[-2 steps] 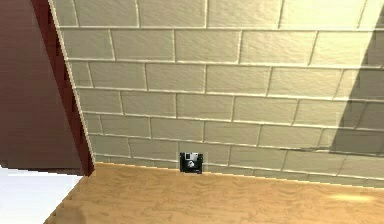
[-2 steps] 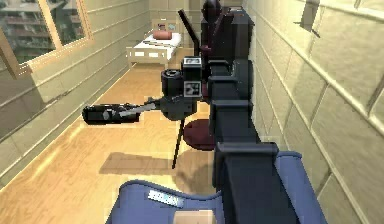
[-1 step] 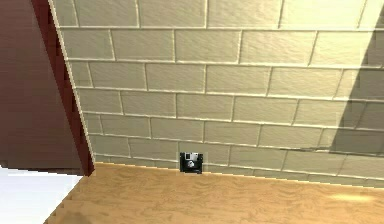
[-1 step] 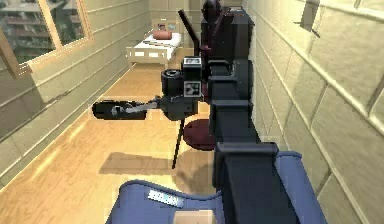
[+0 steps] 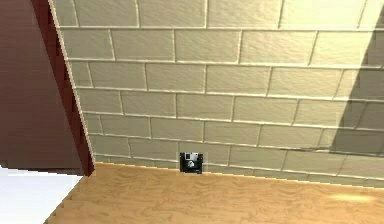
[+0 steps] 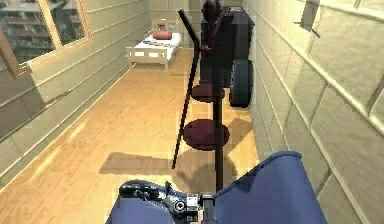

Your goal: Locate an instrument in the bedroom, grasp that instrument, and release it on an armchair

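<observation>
Jaws near the dark tiered stand (image 6: pixel 206 131)
Couldn't tell if they held anything; bed (image 6: pixel 157 46) was far beyond the stand.

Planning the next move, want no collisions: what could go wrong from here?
1. The beige block wall with its small dark outlet stands close ahead; driving forward would likely hit it.
2. The dark stand with round maroon shelves and a leaning dark pole rise just beyond the gripper; extending the arm may knock them.
3. A blue upholstered shape lies at the gripper; I cannot tell whether the gripper holds anything, so a release could drop nothing.
</observation>
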